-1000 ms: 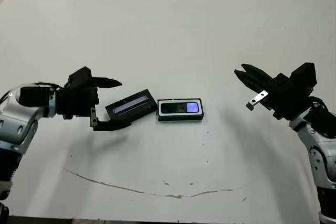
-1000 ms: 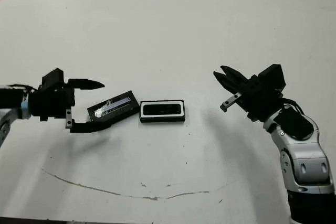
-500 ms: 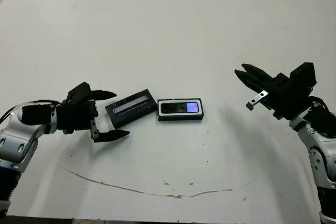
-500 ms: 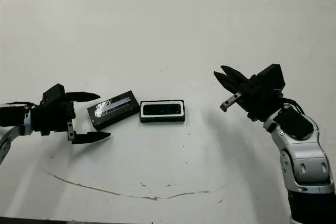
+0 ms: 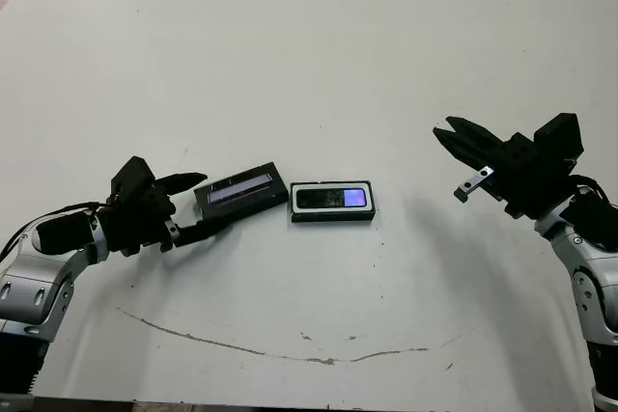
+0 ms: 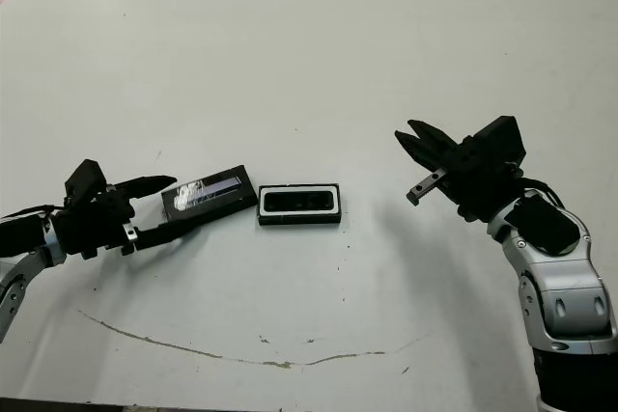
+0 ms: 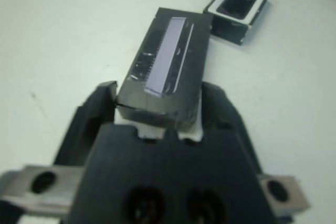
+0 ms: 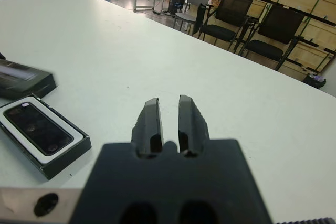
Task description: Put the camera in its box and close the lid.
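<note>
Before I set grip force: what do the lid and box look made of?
Lid: likely rigid black cardboard, matte, with a glossy silvery stripe and sharp folded edges. Box: seemingly the same black board with a white inner lining; the camera inside looks glossy, probably plastic or glass.

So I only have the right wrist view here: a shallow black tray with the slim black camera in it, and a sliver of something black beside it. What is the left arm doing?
Observer: The left claw has a finger along each long side of the black rectangular lid with the pale silvery stripe, at its end away from the white-lined black tray.
Operator: How does that lid lie?
Observer: Stripe up, angled, with one corner close to the tray's short end. I cannot tell whether they touch.
Operator: Which way round is the camera?
Observer: The slim black camera has its shiny blue-purple patch at the end away from the lid.
</note>
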